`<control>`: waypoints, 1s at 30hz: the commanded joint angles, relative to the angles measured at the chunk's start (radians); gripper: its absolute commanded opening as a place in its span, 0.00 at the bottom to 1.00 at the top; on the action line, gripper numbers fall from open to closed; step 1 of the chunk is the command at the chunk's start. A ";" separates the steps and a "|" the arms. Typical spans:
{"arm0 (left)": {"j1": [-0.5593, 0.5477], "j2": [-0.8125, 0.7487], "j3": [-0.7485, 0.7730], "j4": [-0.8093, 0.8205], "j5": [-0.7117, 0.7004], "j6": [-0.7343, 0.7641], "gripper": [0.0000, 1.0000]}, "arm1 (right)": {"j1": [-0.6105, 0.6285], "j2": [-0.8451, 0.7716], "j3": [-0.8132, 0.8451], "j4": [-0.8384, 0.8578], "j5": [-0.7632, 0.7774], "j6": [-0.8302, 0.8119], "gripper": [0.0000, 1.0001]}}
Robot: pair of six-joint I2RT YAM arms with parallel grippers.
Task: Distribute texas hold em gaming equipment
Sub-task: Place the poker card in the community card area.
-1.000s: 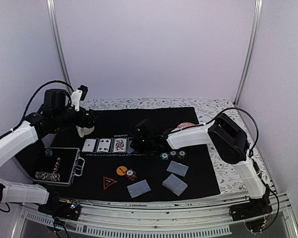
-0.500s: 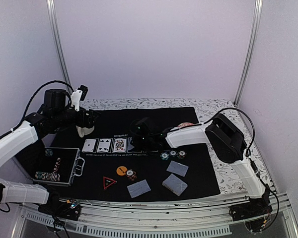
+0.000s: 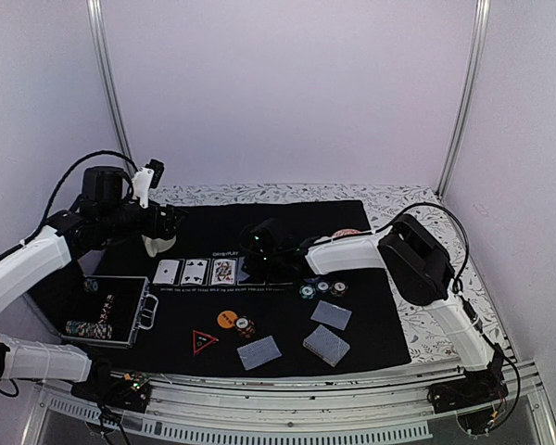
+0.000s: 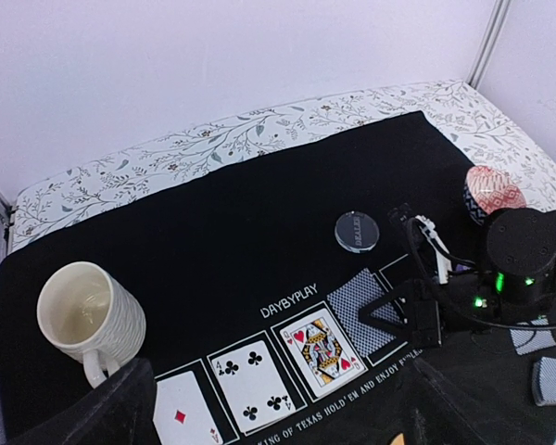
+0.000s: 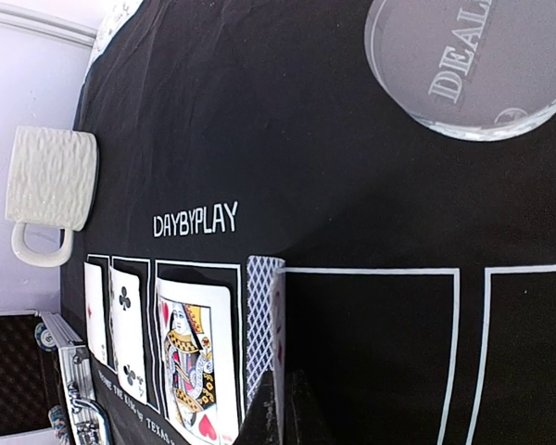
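On the black felt mat (image 3: 287,218) that covers the surface, the top view shows three face-up cards (image 3: 195,271) in a row toward the left edge. The right fingers (image 3: 257,265) are down at the row's right end, and the left fingers (image 3: 165,222) are raised over a cream mug (image 3: 155,245) near the far-left corner. An open aluminium chip case (image 3: 111,311) lies by the left edge. Toward the near edge sit an orange disc (image 3: 226,317) just beside a striped chip (image 3: 246,326), a red-edged triangle marker (image 3: 204,341) and face-down cards (image 3: 259,352) in three spots. Three more chips (image 3: 321,289) rest mid-mat, and a red patterned bowl (image 3: 347,235) stands behind the right arm. From the left wrist, the left fingers (image 4: 120,413) stand wide apart with nothing between them, above the four of clubs (image 4: 247,373) and queen of hearts (image 4: 321,349). Just right of the queen, a blue-backed card (image 4: 360,309) meets the right fingers (image 4: 415,320). A round dealer button (image 4: 357,229) lies beyond it toward the far edge. From the right wrist, the right fingers (image 5: 287,422) are closed on the blue-backed card (image 5: 262,324), which is tilted up beside the queen.
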 commanded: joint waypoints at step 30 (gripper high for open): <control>0.001 0.007 -0.009 0.009 0.004 0.002 0.92 | -0.004 -0.035 -0.068 -0.013 -0.022 -0.053 0.02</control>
